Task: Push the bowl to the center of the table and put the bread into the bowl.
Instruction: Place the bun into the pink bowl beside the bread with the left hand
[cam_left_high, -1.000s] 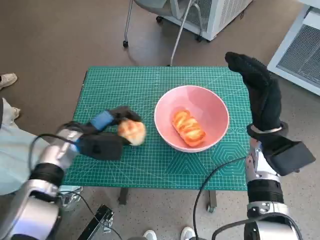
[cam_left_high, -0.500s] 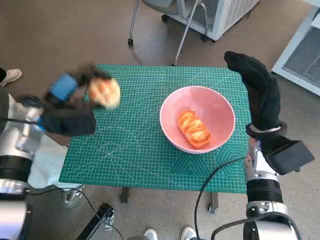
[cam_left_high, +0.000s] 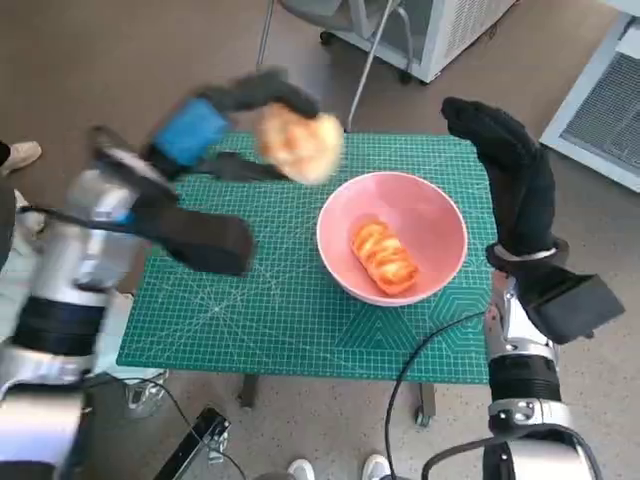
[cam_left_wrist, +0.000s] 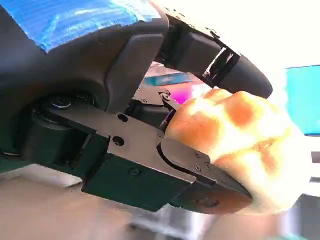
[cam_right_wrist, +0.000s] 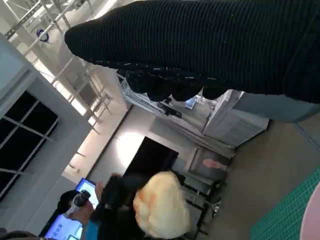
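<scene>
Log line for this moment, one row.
left hand: holds bread roll above table | bowl: one bread inside | right hand: open, raised beside bowl

Green cutting mat (cam_left_high: 260, 310) covers the table. I see a wheeled chair base (cam_left_high: 340, 45) and white cabinet (cam_left_high: 450, 25) beyond it.

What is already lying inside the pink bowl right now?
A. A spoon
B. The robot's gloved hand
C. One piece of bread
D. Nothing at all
C. In the head view, one golden piece of bread lies in the pink bowl, while the left hand holds a second bread roll in the air beside it.
</scene>
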